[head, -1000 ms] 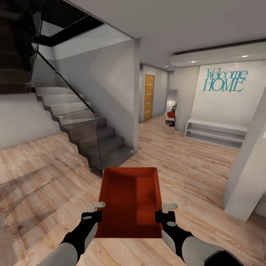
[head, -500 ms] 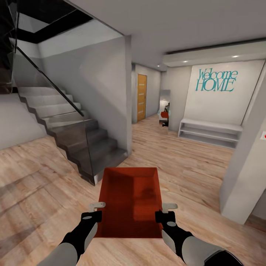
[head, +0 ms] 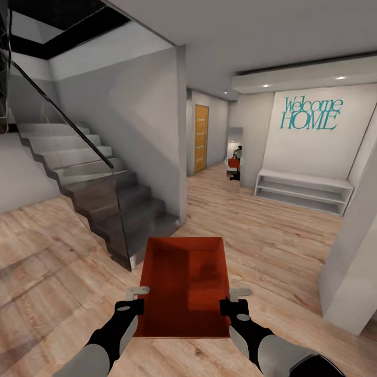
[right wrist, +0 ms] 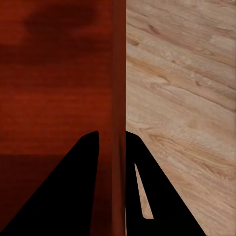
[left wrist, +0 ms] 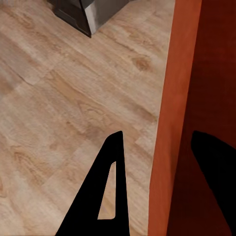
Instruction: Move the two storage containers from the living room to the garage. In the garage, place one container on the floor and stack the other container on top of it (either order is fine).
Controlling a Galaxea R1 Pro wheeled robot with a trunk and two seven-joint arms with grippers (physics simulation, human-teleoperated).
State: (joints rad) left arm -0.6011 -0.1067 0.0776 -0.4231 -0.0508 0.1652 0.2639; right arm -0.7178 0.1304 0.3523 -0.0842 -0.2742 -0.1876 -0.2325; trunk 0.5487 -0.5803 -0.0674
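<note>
1. The wood plank floor spreads pale under everything, running from the near arms off toward a corridor ahead

2. A grey staircase with a glass side panel climbs up and away on the left side of the head view, its lowest steps close to the far end of the carried bin

3. A white wall carrying teal lettering stands at the right, with a low white shelf unit at its foot; nearer, a white pillar rises at the right edge

4. An orange-brown door sits at the corridor's far end, beside a narrow mirror showing a small reddish reflection

5. The storage container, orange-red and open-topped, is held up above the planks between the two arms, straight ahead of the robot. Its long axis points directly forward, toward the corridor, short ends near and far, open side up, sitting level

6. The left claw is clenched on the bin's left long wall near the close end: in the left wrist view one dark finger lies outside the wall and the other inside

7. The right claw grips the right long wall the same way, its fingers pinching the thin edge from both faces
</note>
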